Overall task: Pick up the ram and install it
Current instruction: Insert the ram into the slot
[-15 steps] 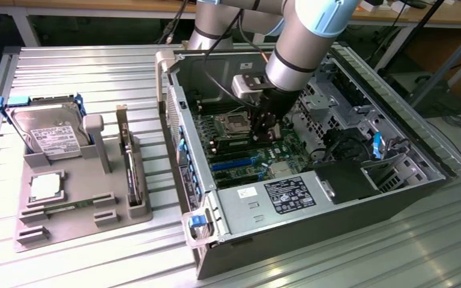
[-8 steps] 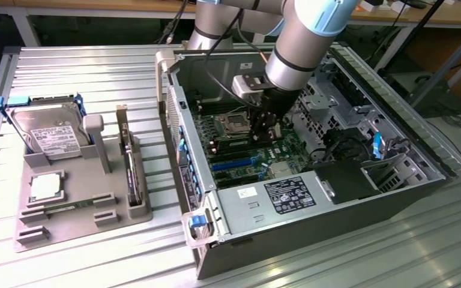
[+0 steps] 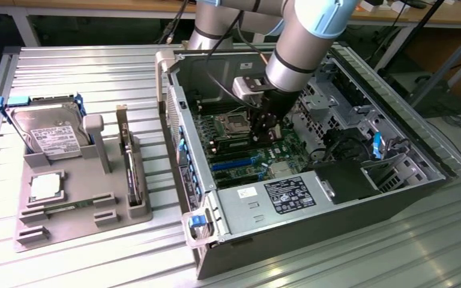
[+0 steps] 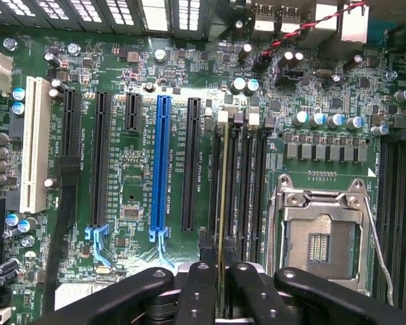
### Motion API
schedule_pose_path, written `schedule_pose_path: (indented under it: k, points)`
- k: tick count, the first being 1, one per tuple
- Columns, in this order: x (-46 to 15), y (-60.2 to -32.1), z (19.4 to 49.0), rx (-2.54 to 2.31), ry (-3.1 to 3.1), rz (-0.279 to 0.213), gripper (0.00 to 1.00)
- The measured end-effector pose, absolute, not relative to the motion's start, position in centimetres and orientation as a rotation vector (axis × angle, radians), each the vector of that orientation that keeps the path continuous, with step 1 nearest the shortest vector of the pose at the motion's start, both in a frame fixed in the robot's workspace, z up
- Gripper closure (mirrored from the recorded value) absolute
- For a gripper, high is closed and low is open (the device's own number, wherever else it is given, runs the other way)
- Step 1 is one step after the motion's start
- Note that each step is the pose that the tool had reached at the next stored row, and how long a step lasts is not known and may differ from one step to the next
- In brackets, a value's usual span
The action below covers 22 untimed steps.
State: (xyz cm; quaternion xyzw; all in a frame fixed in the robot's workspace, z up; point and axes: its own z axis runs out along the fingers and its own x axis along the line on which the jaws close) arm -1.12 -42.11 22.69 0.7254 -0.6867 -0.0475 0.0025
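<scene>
**Slim green circuit-board ram [image 4: 224, 189], seen edge-on, clamped between the fingers [image 4: 197, 291] of the black gripper [image 4: 223, 288] among the dark memory slots [image 4: 243, 189] of the green motherboard [image 4: 135, 169].**
Likely light, stiff, brittle; best held by its long edges, clear of chips and contacts.

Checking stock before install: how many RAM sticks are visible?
2. One RAM stick stands edge-on in the gripper, at the memory slots; another stick seems to lie on the tray near the processor chip. Others may be hidden.
</scene>
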Motion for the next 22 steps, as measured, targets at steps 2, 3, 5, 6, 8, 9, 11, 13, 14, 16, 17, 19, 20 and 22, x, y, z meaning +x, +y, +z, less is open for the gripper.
schedule_pose_path:
  k: [2,3,5,6,8,9,11,13,14,16,17,19,20,22]
  points:
    - [-1.12,-42.11,22.68,2.276,-2.153,-0.149,0.86]
    - [-1.12,-42.11,22.68,2.276,-2.153,-0.149,0.86]
    - [-1.12,-42.11,22.64,2.275,-2.154,-0.149,0.86]
    - [-1.12,-42.11,22.64,2.275,-2.154,-0.148,0.86]
    - [-1.11,-42.11,22.63,2.273,-2.156,-0.148,0.86]
    - [-1.11,-42.09,22.62,2.262,-2.168,-0.149,0.86]
    - [-1.12,-42.08,22.62,2.253,-2.179,-0.149,0.86]
    - [-1.11,-42.08,22.62,2.249,-2.183,-0.149,0.86]
    - [-1.11,-42.08,22.60,2.249,-2.183,-0.148,0.86]
    - [-1.12,-42.09,22.51,2.249,-2.183,-0.148,0.86]
    - [-1.12,-42.09,22.51,2.250,-2.182,-0.149,0.86]
    - [-1.04,-42.09,22.54,2.253,-2.178,-0.150,0.86]
    - [-0.99,-42.09,22.58,2.253,-2.177,-0.150,0.86]
    - [-0.92,-42.09,22.61,2.253,-2.175,-0.151,0.86]
